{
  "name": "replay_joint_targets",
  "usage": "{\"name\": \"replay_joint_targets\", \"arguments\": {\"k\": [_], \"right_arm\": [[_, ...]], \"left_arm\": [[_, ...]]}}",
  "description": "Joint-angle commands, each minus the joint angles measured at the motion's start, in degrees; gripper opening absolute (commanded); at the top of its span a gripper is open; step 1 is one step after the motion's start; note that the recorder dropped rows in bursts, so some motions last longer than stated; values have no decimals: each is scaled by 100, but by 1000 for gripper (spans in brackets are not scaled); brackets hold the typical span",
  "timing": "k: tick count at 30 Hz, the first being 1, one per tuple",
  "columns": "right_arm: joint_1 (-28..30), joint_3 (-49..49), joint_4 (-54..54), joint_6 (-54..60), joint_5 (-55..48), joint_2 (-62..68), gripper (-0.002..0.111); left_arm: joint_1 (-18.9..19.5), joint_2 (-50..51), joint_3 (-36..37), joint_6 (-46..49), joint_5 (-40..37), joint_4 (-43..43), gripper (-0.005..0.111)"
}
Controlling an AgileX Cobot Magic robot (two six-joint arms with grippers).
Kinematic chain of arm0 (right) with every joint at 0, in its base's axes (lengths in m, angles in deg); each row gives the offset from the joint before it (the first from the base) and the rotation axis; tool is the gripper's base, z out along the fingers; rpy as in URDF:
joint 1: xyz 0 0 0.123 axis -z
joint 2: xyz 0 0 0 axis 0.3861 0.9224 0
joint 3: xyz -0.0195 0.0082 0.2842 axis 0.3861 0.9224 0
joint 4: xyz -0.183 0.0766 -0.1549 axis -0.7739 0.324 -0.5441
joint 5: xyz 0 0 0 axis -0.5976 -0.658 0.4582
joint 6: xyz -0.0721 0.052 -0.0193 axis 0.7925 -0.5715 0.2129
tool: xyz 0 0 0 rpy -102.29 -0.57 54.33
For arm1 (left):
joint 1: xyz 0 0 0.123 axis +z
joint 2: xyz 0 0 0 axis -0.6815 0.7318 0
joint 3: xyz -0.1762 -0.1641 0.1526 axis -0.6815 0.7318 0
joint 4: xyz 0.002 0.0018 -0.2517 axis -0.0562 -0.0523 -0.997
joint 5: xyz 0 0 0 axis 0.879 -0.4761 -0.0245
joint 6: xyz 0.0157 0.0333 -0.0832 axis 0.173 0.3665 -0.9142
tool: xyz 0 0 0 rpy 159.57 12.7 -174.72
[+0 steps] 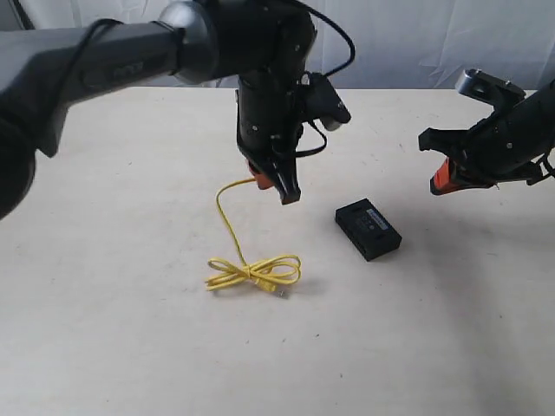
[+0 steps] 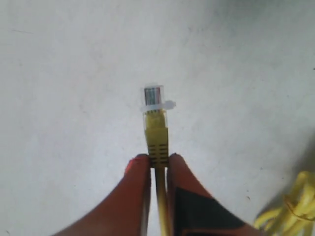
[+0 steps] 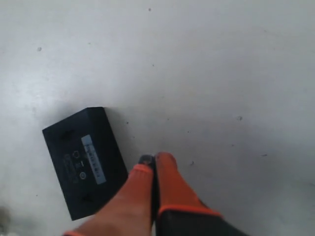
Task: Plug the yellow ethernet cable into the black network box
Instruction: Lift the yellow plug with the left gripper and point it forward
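yellow ethernet cable (image 2: 156, 132) | pinched by left claw (image 2: 158, 160) (plug (image 2: 153, 96) protruding)

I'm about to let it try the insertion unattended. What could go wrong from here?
1. The box lies free; the right gripper hangs shut, apart from it, so a push from the plug might just slide it.
2. The left gripper pinches the cable only behind the plug, which could pivot.
3. The bow knot trails and may drag.
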State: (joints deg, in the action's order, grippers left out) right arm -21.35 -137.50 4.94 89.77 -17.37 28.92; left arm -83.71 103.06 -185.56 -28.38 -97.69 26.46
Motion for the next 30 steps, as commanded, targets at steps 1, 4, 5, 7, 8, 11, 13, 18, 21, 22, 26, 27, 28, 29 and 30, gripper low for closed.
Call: {"name": "replay_joint_targets", "arguments": {"k": [1,4,5,7,8,11,13,18,21,22,26,27,28,29,30], "right_arm": [[31,31,28,3,-240,-37,-1],[31,31,124,3,-432,-37,-1],[31,31,130,3,-472,-37,-1],[31,31,165,3,-551,-37,-1],[31,31,209,3,-605,-37,-1],[31,31,360,20,-780,-37,-1],[31,31,388,128,-815,-37,-1],[18,31,1166,665,-935,-37,-1],[18,31,1269,895,-927,-37,-1],[18,31,1284,1037,-927,-37,-1],[4,31,1255,1316,-858,-37,-1],[-33,31,1167,1316,-787,-37,-1],[-91,31,985,1316,-676,-37,-1],[-164,31,836,1316,-540,-37,-1],[-246,31,669,1261,-416,-37,-1]], "left_arm": [[123,-457,-22,233,-31,-565,0],[183,-733,83,510,-31,-979,0],[195,-836,188,589,-31,-1093,0],[195,-1071,480,687,-31,-1136,0],[195,-1195,673,687,3,-1136,0],[195,-1561,1328,687,314,-1118,0],[195,-1824,1796,831,532,-1043,0],[617,-2862,3324,1519,1570,-1457,0],[932,-2893,3856,1577,2308,-1857,0],[932,-2893,3944,1610,2461,-1940,0],[932,-2893,4421,2284,3182,-2496,0],[932,-2881,4499,2463,3247,-2550,0],[932,-2833,4548,2693,3305,-2584,0],[932,-2775,4559,2858,3353,-2597,0],[932,-2700,4559,2897,3377,-2597,0]]}}
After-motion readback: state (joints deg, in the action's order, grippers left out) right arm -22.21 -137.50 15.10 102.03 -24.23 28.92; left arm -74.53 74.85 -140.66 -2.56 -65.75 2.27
